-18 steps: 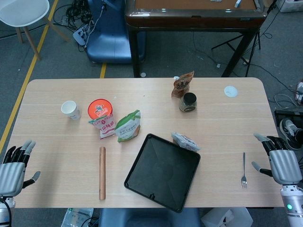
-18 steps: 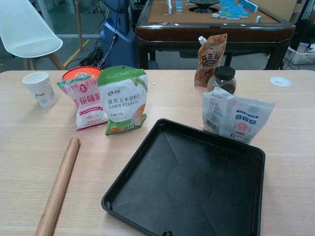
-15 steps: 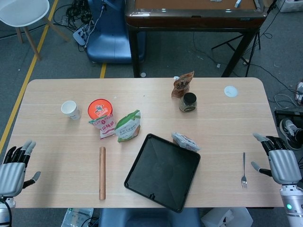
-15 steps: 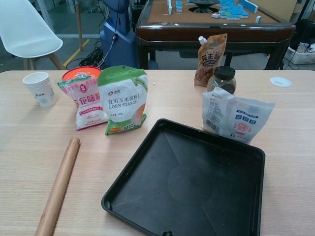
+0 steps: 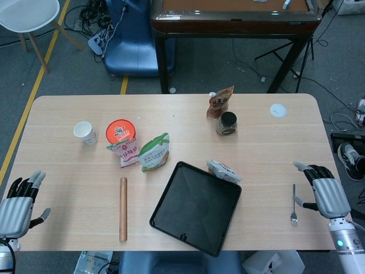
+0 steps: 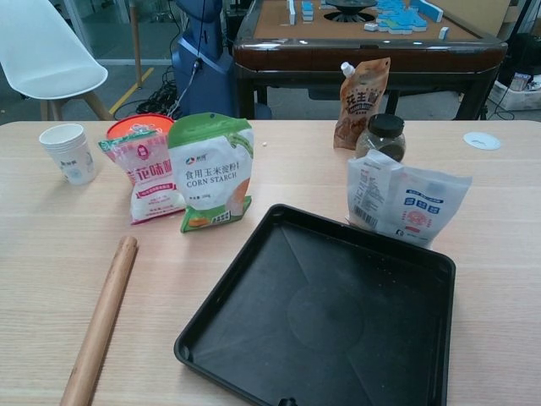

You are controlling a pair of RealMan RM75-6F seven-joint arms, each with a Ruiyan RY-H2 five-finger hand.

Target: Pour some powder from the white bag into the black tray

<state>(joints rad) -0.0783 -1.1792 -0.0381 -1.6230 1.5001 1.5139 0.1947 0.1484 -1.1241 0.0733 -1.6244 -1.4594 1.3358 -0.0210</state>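
Both hands are empty with fingers spread — right hand (image 5: 321, 193) sits just right of the fork (image 5: 293, 206). White bag (image 5: 223, 170) and black tray (image 5: 197, 207) lie well to its left; left hand (image 5: 17, 204) hangs off the table's near-left corner.

Bare table (image 5: 268, 148) lies open right of the white bag (image 5: 223, 170), with only the fork (image 5: 293, 206) nearby.

Bright even indoor light, soft shadows, sharp focus

Robot lab — cable tangle (image 5: 94, 20) on grey floor, game table (image 5: 234, 17)
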